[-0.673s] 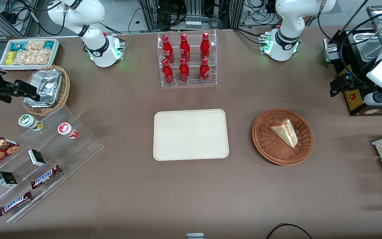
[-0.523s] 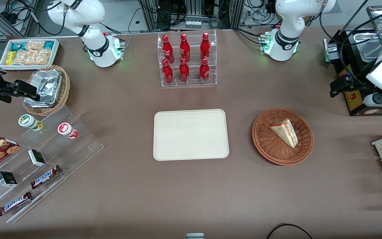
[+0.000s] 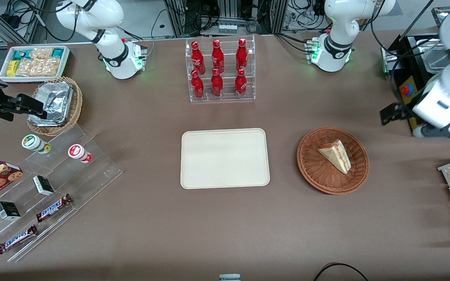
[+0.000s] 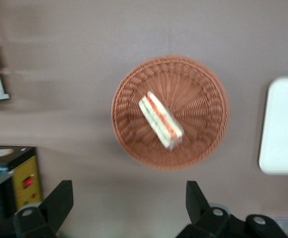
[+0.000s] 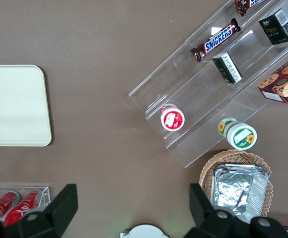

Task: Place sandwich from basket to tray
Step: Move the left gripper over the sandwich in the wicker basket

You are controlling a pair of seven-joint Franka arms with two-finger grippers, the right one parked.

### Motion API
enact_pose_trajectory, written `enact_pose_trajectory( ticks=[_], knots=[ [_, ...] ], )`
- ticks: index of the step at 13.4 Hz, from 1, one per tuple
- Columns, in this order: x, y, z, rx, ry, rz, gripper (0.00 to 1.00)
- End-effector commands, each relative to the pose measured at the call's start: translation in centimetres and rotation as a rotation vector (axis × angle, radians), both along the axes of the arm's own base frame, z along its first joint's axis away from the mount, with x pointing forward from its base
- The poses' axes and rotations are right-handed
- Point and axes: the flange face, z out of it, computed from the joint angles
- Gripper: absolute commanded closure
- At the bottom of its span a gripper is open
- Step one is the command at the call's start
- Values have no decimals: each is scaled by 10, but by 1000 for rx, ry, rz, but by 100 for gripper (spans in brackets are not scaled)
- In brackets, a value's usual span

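Swinging nearer the basket (image 3: 333, 160), the gripper (image 4: 129, 197) gapes; sandwich (image 3: 336, 155) unmoved.

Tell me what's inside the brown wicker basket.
Only the wrapped sandwich lies in the basket; the weave beneath it is covered. The open gripper hangs above the table beside the basket, holding nothing.

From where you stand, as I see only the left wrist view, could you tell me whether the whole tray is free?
Observer: Yes, the front view shows the whole tray with nothing on it.
Operator: Thank you. What stands near it besides the basket?
Observer: A clear rack of red bottles, farther from the front camera than the tray.
Operator: And where is my gripper?
Observer: The gripper, fingers open, hangs off the basket toward the working arm's end, not over the sandwich.
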Motion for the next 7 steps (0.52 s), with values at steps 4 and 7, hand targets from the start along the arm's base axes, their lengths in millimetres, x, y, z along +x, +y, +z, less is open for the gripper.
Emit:
enact_pose_trajectory(
  ticks=[4,7],
  knots=[
    [-28,-23,-104,-4,-105,305,0],
    [-33,-29,-159,-25,-140,467,0]
  ],
)
